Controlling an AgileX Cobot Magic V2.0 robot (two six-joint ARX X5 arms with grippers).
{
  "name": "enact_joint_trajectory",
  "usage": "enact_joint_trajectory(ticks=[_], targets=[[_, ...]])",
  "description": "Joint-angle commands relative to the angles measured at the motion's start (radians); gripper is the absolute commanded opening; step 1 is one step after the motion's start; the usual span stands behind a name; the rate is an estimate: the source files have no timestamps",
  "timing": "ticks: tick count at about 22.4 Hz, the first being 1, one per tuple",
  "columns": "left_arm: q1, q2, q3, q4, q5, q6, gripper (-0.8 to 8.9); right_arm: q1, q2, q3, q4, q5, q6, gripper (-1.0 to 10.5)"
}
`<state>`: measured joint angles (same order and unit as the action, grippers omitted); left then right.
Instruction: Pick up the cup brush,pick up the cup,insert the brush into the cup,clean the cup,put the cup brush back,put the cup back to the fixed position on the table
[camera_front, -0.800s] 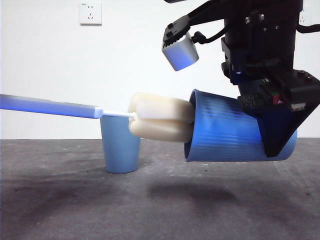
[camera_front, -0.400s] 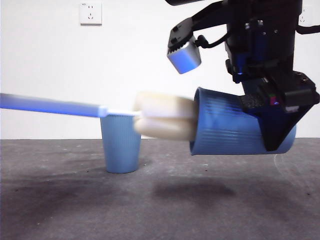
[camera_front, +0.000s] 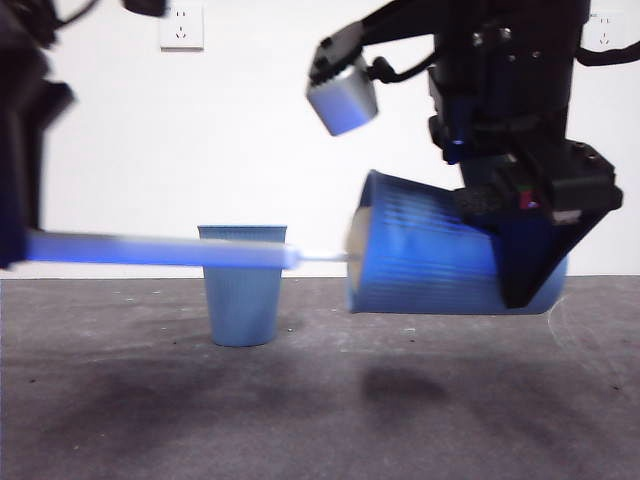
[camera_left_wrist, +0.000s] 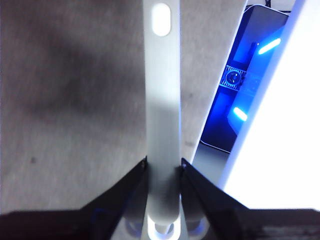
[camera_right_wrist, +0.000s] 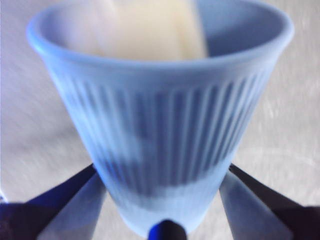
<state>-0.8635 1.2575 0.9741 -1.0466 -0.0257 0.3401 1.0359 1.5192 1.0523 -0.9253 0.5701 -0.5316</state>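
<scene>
While the right hand holds the cup clear of the surface, the cup lies almost on its side with its mouth turned to the left. Both black jaws press against the ribbed wall near the base, as the right wrist view confirms. Cream-yellow sponge shows inside the rim in that view, so the brush has its head fully within the cup. Its slim handle runs level from the cup's mouth out to the left, where the left hand clamps it between narrow jaws; the handle extends beyond them. At the left edge of the front view that arm appears dark and blurred. A second blue cup stands upright on the surface, behind the handle and left of the held cup. A wall socket sits on the far white wall.
</scene>
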Motion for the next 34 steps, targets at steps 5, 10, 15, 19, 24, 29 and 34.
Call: enact_joint_trajectory(ticks=[5,10,15,19,24,29,34], targets=[[-0.033,0.054,-0.003,0.074,0.007,0.012,-0.09,0.045,0.007,0.002,0.045,-0.006,-0.004,-0.1],[-0.035,0.054,-0.003,0.098,0.007,0.008,-0.09,0.056,0.008,0.002,0.045,-0.007,-0.003,-0.1],[-0.018,0.053,-0.003,0.043,-0.01,-0.006,-0.09,0.056,0.008,0.002,0.025,-0.003,0.024,-0.1],[0.027,0.042,-0.003,0.01,-0.061,-0.052,-0.09,0.056,0.008,0.002,0.005,0.0,0.087,-0.1],[0.09,-0.028,-0.003,-0.03,-0.061,-0.052,-0.09,0.04,0.007,0.002,0.005,0.001,0.149,-0.1],[0.134,-0.124,-0.003,-0.086,-0.061,-0.07,-0.09,0.009,-0.014,0.002,0.005,0.007,0.222,-0.1],[0.14,-0.224,-0.003,-0.103,-0.098,-0.116,-0.09,-0.04,-0.096,0.002,0.004,0.007,0.333,-0.1]])
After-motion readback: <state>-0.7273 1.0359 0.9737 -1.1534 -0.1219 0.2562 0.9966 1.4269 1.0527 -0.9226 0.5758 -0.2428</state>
